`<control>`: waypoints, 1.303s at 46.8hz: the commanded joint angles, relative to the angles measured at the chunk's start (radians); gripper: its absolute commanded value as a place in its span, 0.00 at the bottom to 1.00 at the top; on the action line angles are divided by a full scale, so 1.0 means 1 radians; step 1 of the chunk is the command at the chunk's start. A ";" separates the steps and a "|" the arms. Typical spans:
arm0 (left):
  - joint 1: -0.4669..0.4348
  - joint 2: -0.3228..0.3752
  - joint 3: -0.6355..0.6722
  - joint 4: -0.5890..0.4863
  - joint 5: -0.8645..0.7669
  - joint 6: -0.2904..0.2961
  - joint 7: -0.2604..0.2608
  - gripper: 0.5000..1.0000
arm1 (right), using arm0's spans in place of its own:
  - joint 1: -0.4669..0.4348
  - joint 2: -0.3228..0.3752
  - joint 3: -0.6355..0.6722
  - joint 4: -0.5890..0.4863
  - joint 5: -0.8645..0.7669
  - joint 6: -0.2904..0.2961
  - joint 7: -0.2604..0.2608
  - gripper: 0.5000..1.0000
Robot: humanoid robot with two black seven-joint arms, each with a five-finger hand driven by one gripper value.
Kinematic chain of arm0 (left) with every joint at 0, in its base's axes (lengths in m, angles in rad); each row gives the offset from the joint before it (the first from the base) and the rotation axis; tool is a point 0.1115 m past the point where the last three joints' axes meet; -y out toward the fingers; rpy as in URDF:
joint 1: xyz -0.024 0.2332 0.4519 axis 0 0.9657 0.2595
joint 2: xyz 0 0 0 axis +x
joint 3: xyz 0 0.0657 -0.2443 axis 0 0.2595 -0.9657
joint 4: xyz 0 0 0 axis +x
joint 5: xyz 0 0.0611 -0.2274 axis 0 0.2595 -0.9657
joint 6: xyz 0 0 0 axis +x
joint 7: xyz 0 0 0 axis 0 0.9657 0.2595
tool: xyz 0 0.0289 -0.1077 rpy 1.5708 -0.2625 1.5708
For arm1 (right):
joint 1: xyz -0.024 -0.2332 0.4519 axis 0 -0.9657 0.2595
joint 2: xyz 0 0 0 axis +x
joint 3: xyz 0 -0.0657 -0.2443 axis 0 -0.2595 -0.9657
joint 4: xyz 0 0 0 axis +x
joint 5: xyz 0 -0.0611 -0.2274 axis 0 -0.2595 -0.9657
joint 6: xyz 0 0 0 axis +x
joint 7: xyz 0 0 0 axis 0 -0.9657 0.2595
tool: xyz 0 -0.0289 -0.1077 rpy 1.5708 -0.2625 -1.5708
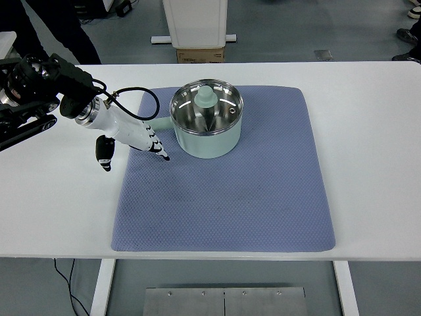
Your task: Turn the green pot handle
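Observation:
The pale green pot (206, 137) with a glass lid and green knob (205, 99) stands on the back left part of the blue mat (250, 197). Its green handle (160, 122) points left. My left hand (135, 141) comes in from the left edge and lies just in front of the handle, touching or nearly touching it. The white fingers (156, 149) stretch straight toward the lower right. The black thumb (104, 155) hangs down over the table. Nothing is held in the hand. My right arm is out of view.
A black cable (135, 95) loops from the left wrist over the mat's back left corner. The white table (368, 131) stretches out around the mat. Behind the table stand a white pedestal with a cardboard box (200, 54) and a person's dark legs (59, 29) at top left.

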 commanded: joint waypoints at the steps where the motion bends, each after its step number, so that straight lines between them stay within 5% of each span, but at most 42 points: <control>1: 0.002 0.000 0.000 0.011 -0.002 0.002 0.000 1.00 | 0.000 0.000 0.000 0.000 0.000 0.000 0.000 1.00; 51: 0.011 0.001 0.006 0.045 -0.014 0.034 0.000 1.00 | 0.000 0.000 0.000 0.000 0.000 0.000 0.000 1.00; 61: -0.015 0.006 0.005 0.010 -0.129 0.014 0.000 1.00 | 0.000 0.000 0.000 0.000 0.000 0.000 0.000 1.00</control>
